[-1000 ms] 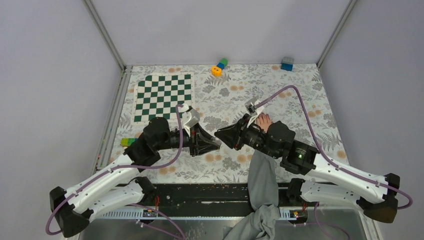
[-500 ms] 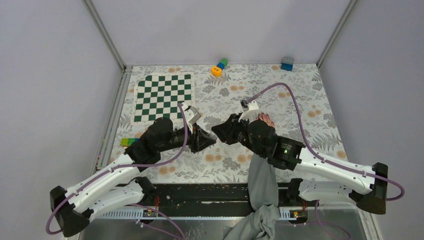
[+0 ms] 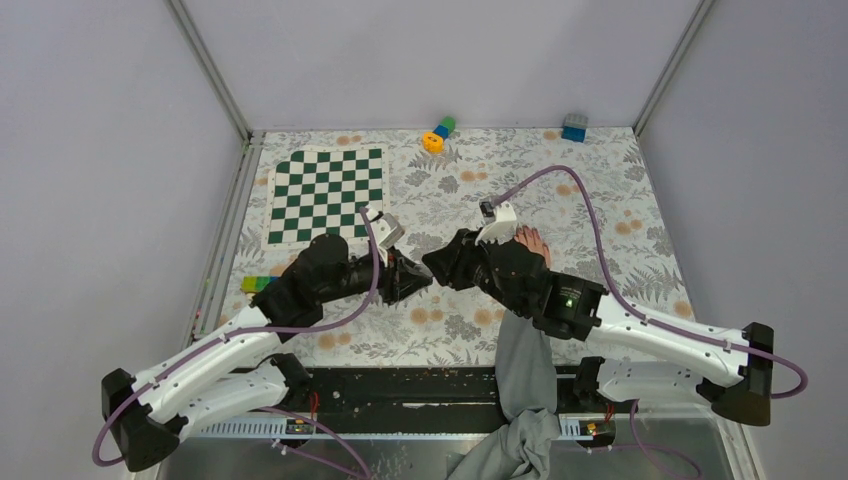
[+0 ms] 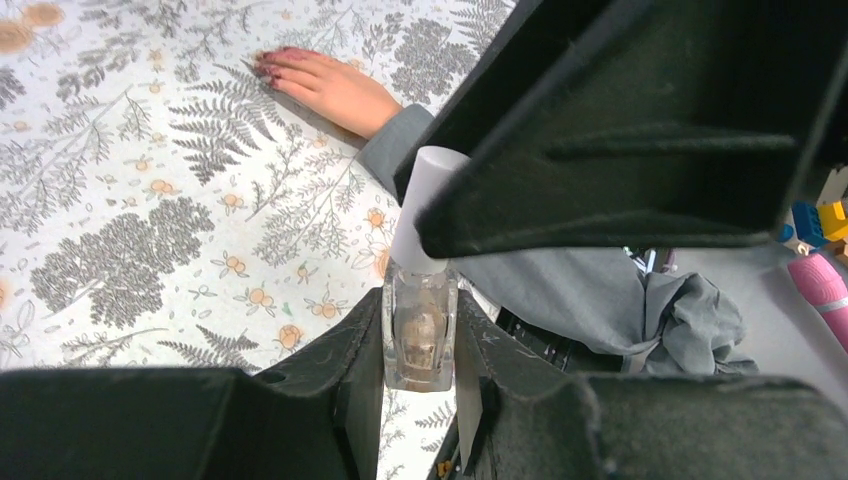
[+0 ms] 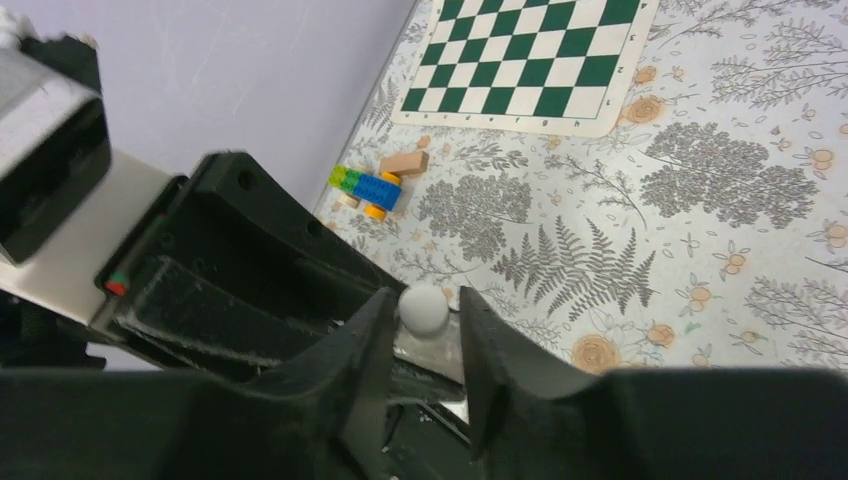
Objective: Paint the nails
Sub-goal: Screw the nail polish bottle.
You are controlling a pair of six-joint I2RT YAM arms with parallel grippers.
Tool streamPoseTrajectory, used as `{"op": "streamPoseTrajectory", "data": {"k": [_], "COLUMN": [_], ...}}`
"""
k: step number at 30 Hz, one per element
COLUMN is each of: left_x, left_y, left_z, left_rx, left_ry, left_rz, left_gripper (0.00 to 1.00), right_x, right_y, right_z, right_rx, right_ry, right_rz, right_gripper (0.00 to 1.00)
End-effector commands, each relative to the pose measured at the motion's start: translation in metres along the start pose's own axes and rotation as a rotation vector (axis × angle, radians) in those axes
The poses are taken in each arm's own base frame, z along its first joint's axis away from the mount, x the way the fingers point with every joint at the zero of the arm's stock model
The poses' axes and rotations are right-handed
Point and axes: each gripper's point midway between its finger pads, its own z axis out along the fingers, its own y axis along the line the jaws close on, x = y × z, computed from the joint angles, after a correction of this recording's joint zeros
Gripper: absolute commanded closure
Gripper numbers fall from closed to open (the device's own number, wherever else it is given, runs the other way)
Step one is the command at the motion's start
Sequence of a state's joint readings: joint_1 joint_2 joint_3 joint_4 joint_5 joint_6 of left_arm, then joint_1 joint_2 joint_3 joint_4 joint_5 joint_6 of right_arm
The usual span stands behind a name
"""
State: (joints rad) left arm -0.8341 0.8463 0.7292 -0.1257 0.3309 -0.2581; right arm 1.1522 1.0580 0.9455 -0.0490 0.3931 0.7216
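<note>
We're looking down on the flowered counter (image 3: 600, 200), walled on three sides, with the green-and-white chessboard (image 3: 325, 195) taking up its far-left corner. A grey sleeve (image 3: 524, 360) comes in over the near edge and runs straight away from the bases. At its end the hand (image 3: 528, 242) lies flat, palm down, half tucked under the right arm. The far-right stretch of cloth beyond the fingers is open, and so is the strip in front of the left arm. In the middle the two arms meet nose to nose. The left tool (image 3: 418, 283) is pinching a clear glass bottle (image 4: 420, 335) by its sides, its long axis aimed at the right arm. The right tool (image 5: 424, 330) has a finger on either side of the white cap (image 4: 425, 215), close in, though we can't tell if it's actually squeezing. Small toy blocks (image 5: 372, 185) sit by the left edge, and two more toys sit along the far edge. And there are the nails (image 4: 270, 68): dark red, tiny, pointing toward the far side, well clear of both tools.
</note>
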Motion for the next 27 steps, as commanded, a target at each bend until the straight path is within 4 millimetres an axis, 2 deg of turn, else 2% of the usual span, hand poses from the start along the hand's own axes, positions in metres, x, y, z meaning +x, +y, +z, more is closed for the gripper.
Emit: {"op": "streamPoseTrajectory", "data": {"k": [1,5,11,15,21,27], "left_x": [-0.053,-0.051,-0.049,-0.052,-0.050,-0.046], "left_y": [-0.019,-0.029,-0.039,-0.055,-0.084,-0.116], "left_z": [-0.005,-0.004,-0.005,-0.009,-0.016,-0.029], "left_rx": [0.056,0.101,0.156,0.238,0.418,0.633], "left_ry": [-0.166,-0.155,-0.147,-0.162,-0.144,-0.124], "left_rz": [0.114,0.137,0.145,0.159,0.174,0.184], "left_gripper": [1.00,1.00,1.00,1.00,1.00,1.00], "right_x": [-0.018,-0.029,-0.054,-0.066,-0.061,-0.047], "right_y": [0.015,0.013,0.008,0.008,0.033,0.077], "right_z": [-0.018,-0.026,-0.041,-0.054,-0.081,-0.132], "right_rx": [-0.043,-0.037,0.011,-0.017,-0.260,-0.657], "right_ry": [-0.024,-0.054,-0.106,-0.136,-0.124,-0.145], "right_rz": [-0.038,-0.066,-0.143,-0.182,-0.354,-0.467], "right_gripper": [0.55,0.38,0.28,0.22,0.17,0.15]}}
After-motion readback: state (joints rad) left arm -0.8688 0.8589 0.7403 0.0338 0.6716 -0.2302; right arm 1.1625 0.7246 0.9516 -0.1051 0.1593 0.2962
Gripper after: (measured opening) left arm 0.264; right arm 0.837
